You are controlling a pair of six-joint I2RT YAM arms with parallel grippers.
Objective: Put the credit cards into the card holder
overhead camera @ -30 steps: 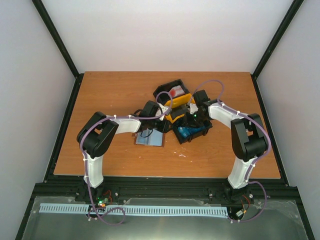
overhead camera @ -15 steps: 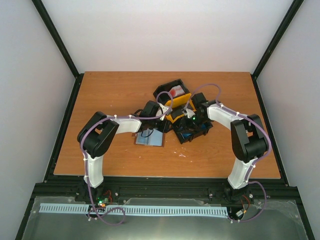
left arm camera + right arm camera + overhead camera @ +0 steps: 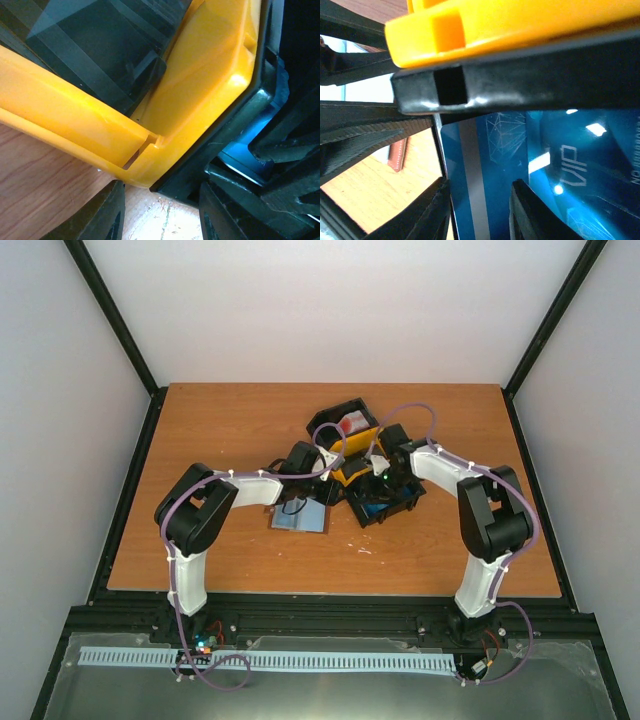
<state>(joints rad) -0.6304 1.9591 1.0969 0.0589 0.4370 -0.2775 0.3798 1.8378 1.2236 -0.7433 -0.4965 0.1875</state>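
the step in hand, as i judge it, is lifting a blue card (image 3: 490, 150) out of the near black compartment of the tray (image 3: 530, 22). my right gripper (image 3: 480, 216) is down inside that compartment, jaws apart, with the card's face showing in the gap and nothing pinched. the card looks thin and slick and sits close against the compartment wall, so i would work one finger under a free edge, not press on the flat face, close slowly, and check that the card rises with me before i pull clear of the rim. tilting it toward the open side should keep it from catching under the yellow lip.

the card holder (image 3: 300, 519) lies open on the tabletop (image 3: 220, 430) just left of the tray, pale inside up, near enough for a short carry.

my left gripper (image 3: 160, 216) is low by the tray's yellow corner, jaws apart with only bare wood between them; it could brace the tray if it slides.

my right arm has its elbow raised and its forearm angled inward, wrist tipped down into the tray. my left arm stretches rightward, forearm nearly level, wrist beside the tray.
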